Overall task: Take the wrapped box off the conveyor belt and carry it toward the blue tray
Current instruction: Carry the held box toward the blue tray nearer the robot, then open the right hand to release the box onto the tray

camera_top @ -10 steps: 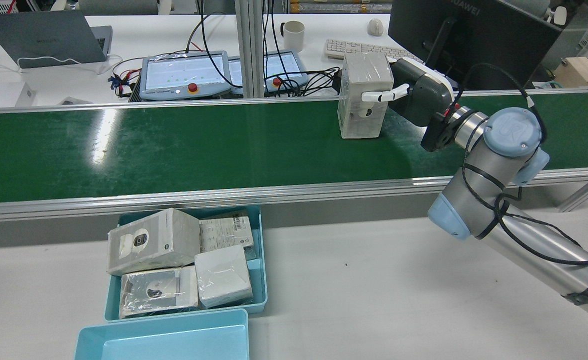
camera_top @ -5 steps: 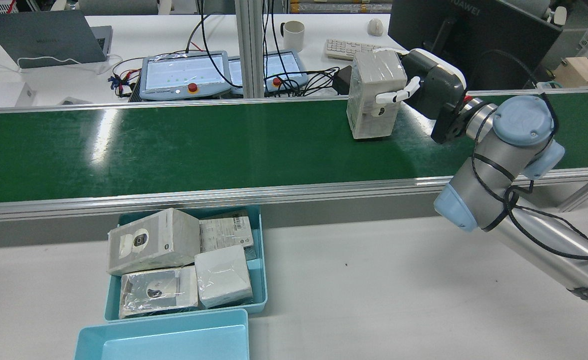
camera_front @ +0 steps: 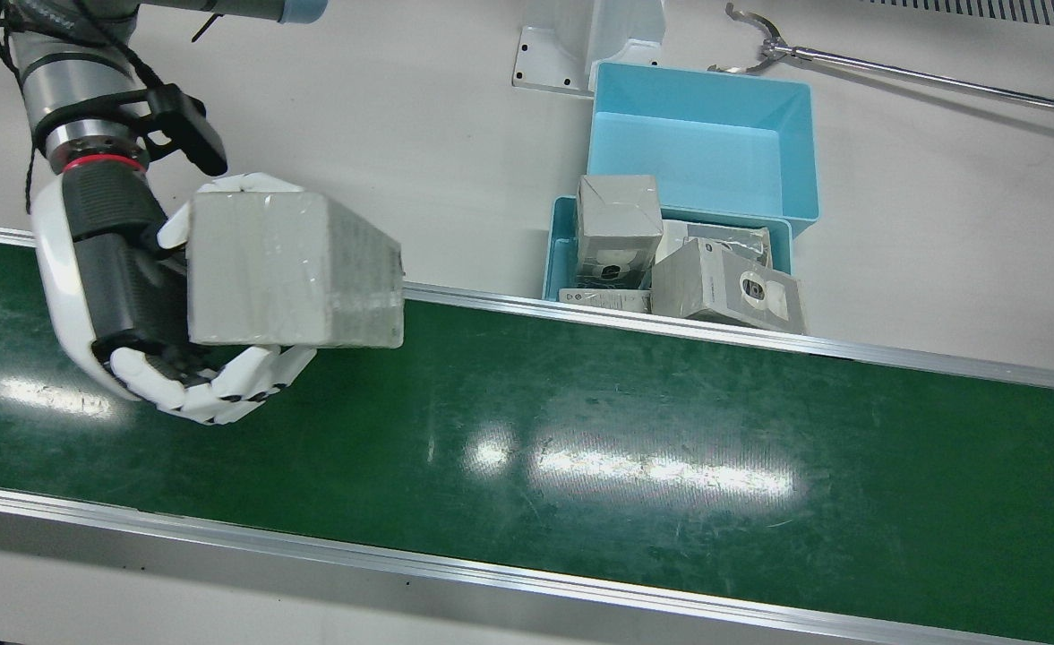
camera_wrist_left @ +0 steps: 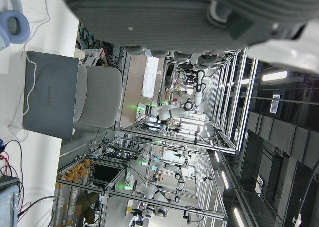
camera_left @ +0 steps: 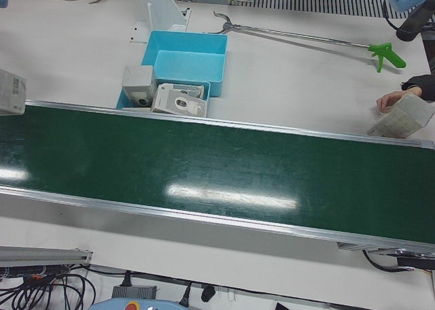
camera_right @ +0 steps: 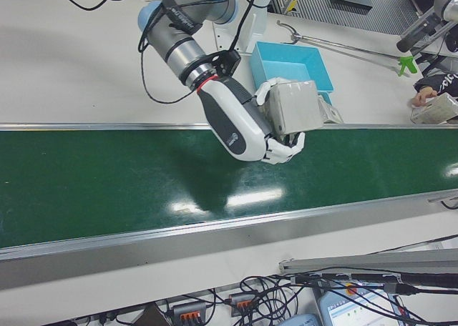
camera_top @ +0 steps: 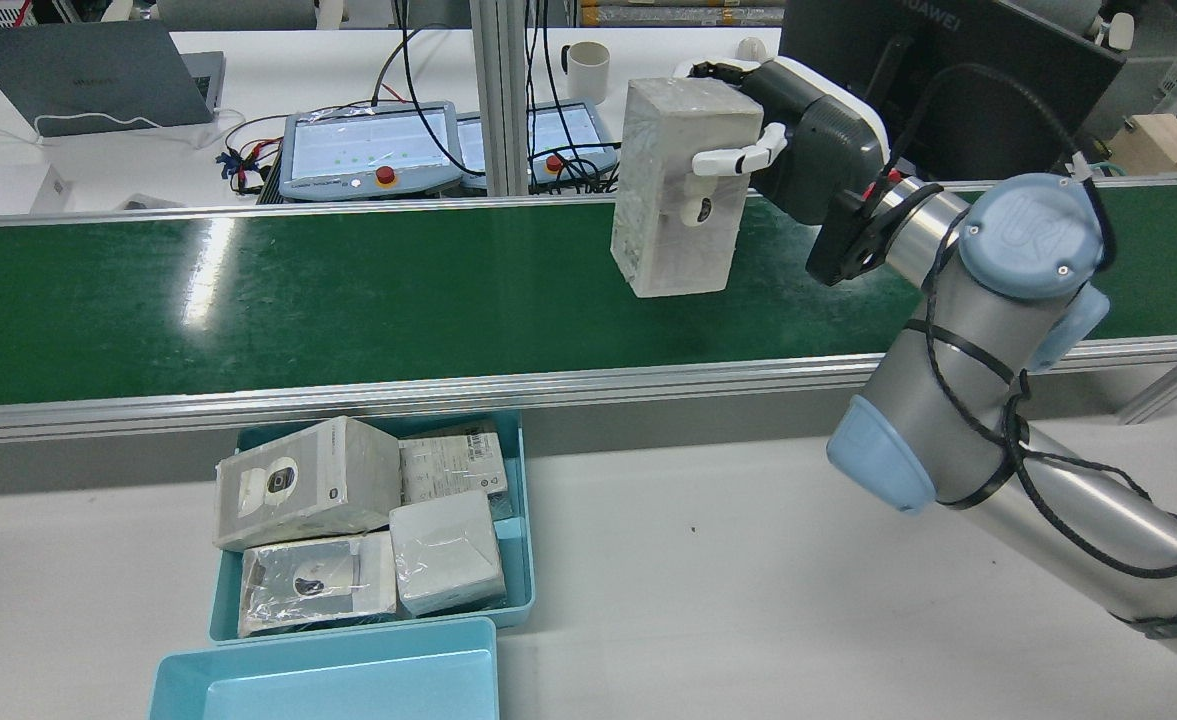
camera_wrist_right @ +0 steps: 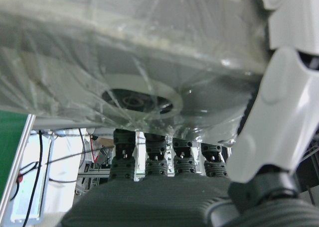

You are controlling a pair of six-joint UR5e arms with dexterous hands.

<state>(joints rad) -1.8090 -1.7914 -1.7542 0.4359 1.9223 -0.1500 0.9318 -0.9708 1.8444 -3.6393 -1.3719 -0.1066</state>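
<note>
While level, right robot hand (camera_top: 798, 140) around wrapped box (camera_top: 678, 190).

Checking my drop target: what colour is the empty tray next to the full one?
Light blue tray, clearest in the front view.

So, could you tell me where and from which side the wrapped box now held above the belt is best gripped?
Across its two broad flat faces near the upper end, coming from the side, as the right hand does now. The wrapped box is tall and slick with film, so opposing flat faces probably hold best.
</note>
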